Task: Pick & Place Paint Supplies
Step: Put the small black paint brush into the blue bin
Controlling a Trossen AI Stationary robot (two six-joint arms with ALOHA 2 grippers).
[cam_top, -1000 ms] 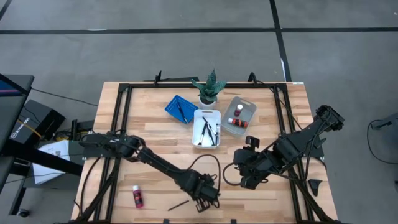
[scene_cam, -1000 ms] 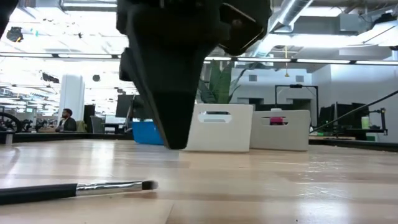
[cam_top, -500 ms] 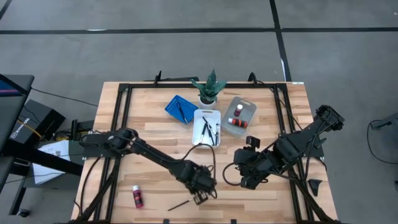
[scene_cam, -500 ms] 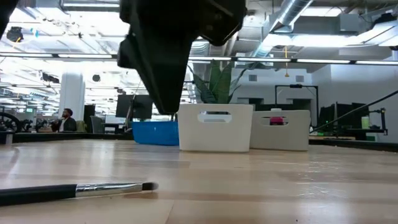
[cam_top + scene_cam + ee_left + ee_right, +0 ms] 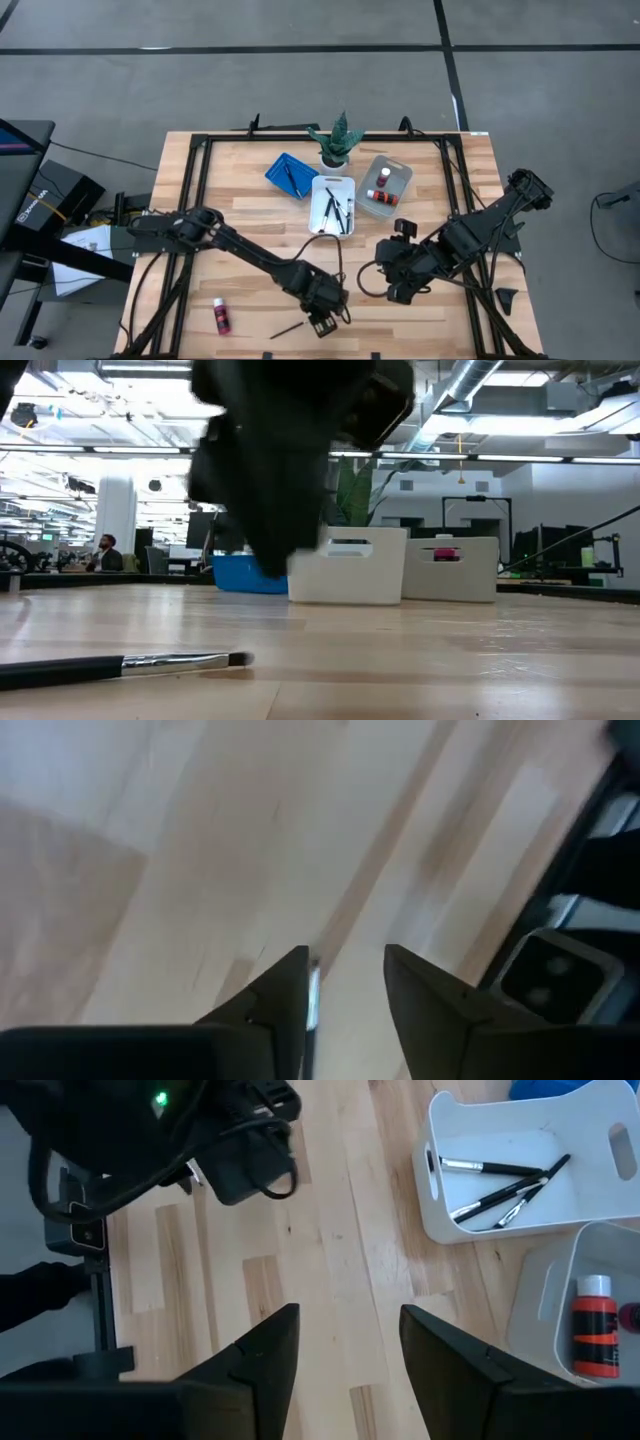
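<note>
A thin paintbrush (image 5: 289, 328) is seen lying flat on the pale wooden table (image 5: 240, 210), just beside the left gripper (image 5: 322, 322), which is poised above the table's near edge with its dark fingers parted and nothing held between them. In the left wrist view a sliver of the brush (image 5: 313, 1000) is caught beside one finger (image 5: 283, 992). From table height the brush (image 5: 120, 664) is shown with a black handle, a silvery ferrule and a dark tuft. A small red bottle (image 5: 221, 316) with a white cap is set well apart, toward the table's left. More brushes are held in the white plastic tray (image 5: 333, 184) and the blue tray (image 5: 276, 170), and a red bottle in the grey tray (image 5: 402, 172), beside a green potted plant (image 5: 335, 138). The right gripper (image 5: 343, 1342) is kept open and empty over bare planks
</note>
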